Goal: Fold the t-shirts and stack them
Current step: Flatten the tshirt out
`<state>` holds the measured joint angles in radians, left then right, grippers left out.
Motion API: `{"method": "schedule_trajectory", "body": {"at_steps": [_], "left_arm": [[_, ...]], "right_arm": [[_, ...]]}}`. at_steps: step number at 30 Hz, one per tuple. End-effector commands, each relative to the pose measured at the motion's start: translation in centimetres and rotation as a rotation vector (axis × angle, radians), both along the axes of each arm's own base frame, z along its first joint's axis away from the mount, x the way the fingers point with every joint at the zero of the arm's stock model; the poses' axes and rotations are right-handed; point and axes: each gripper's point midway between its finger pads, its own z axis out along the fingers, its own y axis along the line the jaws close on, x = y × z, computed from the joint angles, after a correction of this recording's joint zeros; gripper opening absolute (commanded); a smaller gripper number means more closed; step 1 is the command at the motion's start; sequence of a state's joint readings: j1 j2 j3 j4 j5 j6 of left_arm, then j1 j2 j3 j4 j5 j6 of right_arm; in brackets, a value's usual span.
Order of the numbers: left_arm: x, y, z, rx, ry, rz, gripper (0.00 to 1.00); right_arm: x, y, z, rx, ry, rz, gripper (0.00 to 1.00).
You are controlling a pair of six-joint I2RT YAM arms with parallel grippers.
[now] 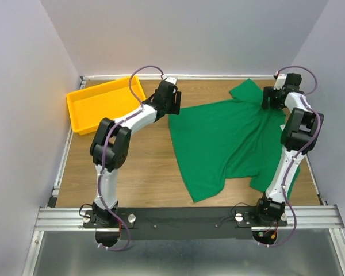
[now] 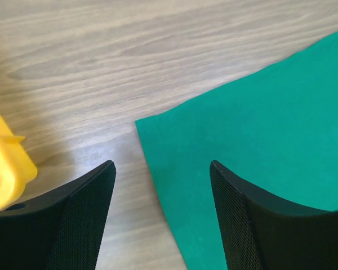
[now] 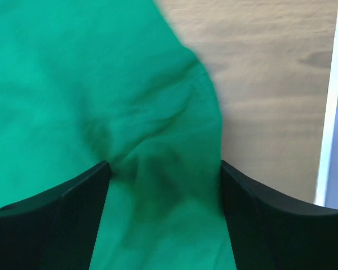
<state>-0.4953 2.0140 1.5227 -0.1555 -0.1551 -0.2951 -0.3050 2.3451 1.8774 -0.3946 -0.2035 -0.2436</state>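
My left gripper (image 2: pixel 163 169) hangs with its jaws apart and nothing between them. It sits just above the corner of the green t-shirt (image 1: pixel 224 138) that lies nearest the yellow tray (image 1: pixel 75 112). That corner rests flat on the wooden table (image 1: pixel 144 167), close to the tray but not touching it. My right gripper (image 3: pixel 164 166) is over the edge of the shirt farthest from the tray. Its jaws are also spread, above a bunched, wrinkled patch of cloth. That view is blurred, and I see no pinch on the fabric.

The shirt lies opened out, loosely spread and somewhat crooked, with one part jutting toward the back wall. I judge the work barely begun: no fold is made, nothing is stacked, and this is the only garment I see. Smoothing, folding and stacking all remain.
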Motion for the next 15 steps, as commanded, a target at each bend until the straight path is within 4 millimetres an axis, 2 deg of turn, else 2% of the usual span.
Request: {"method": "schedule_trajectory", "body": {"at_steps": [1,5,6,7,9,10,11,12,13,14,15], "left_arm": [[0.5,1.2,-2.0,0.020,0.073,0.011,0.72],[1.1,1.7,-3.7,-0.013,0.105,0.047,0.69],[1.3,1.8,-3.8,-0.016,0.105,0.053,0.69],[1.2,1.8,-4.3,-0.011,0.116,0.050,0.69],[1.0,1.6,-4.3,-0.012,0.120,0.032,0.68],[1.0,1.5,-3.4,-0.017,0.102,0.020,0.68],[0.2,1.6,-3.5,-0.012,0.105,0.003,0.68],[0.1,0.8,-2.5,-0.028,0.066,-0.031,0.68],[-0.8,1.1,-1.2,-0.010,0.032,-0.062,0.68],[-1.1,1.1,-0.1,-0.005,0.004,-0.079,0.68],[-1.6,1.0,0.8,0.001,-0.019,-0.096,0.69]], "right_arm": [[-1.2,1.9,6.1,-0.042,-0.107,0.157,0.84],[-3.7,4.1,7.2,0.005,-0.120,0.230,0.87],[-4.2,5.0,8.4,0.018,-0.143,0.258,0.87],[-5.3,5.5,7.4,0.039,-0.119,0.269,0.89],[-6.3,6.6,7.7,0.052,-0.123,0.306,0.90],[-6.9,7.1,8.3,0.051,-0.134,0.322,0.90],[-7.9,7.7,7.5,0.061,-0.116,0.345,0.90],[-8.6,8.6,7.4,0.080,-0.116,0.376,0.90],[-9.1,9.1,8.2,0.064,-0.135,0.406,0.91],[-10.2,10.0,7.2,0.080,-0.112,0.429,0.91],[-10.9,10.8,7.2,0.086,-0.113,0.458,0.91]]}}
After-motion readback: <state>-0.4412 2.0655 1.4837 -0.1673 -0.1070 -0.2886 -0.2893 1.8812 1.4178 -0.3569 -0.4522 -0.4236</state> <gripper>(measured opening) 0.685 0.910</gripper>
